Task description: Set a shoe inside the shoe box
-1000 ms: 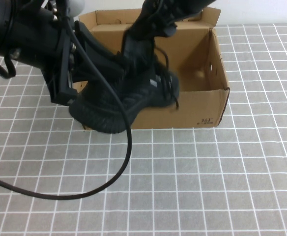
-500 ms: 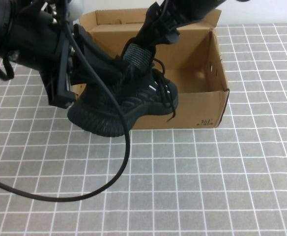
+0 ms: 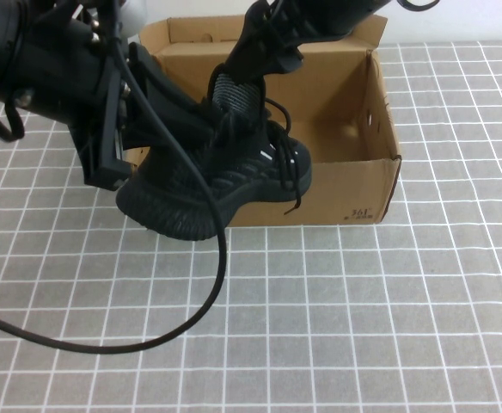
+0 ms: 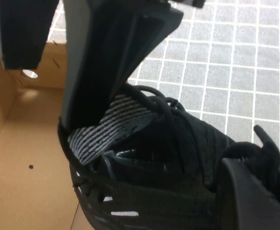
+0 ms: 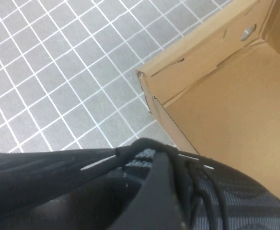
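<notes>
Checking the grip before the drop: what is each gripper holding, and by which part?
Only the left gripper holds the shoe above the shoe box, by its heel end; the right gripper is open at the shoe's collar, one finger inside the opening.

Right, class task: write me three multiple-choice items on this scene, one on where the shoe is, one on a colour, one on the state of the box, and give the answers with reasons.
1. Where is the shoe?
A. flat on the box floor
B. held over the box's front wall
C. lying on the table far from the box

2. What colour is the shoe box?
A. brown
B. white
C. blue

3. The box is:
A. taped shut
B. crushed flat
C. open at the top

Answers: 1 B, the left gripper grips it at the front wall. 2 A, plain brown cardboard. 3 C, its bare inside shows.
</notes>
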`<control>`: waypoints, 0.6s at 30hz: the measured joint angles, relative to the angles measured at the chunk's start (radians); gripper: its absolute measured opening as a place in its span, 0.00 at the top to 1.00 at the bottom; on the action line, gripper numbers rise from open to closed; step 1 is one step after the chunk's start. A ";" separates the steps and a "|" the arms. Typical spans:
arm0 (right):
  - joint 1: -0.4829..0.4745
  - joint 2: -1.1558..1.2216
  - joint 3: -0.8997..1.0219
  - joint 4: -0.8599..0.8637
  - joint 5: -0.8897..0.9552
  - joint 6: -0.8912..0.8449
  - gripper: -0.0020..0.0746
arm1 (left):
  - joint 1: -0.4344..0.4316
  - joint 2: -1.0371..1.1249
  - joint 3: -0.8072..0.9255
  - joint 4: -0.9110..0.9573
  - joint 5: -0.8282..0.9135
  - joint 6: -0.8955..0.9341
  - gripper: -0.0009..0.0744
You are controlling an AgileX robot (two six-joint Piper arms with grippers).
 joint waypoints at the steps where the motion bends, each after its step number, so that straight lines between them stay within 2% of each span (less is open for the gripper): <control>1: 0.000 -0.002 0.000 0.000 0.000 0.002 0.25 | 0.000 0.000 0.000 0.000 0.002 0.000 0.94; 18: 0.024 -0.004 0.019 -0.031 0.000 0.082 0.29 | 0.000 0.000 0.000 0.002 0.002 0.000 0.94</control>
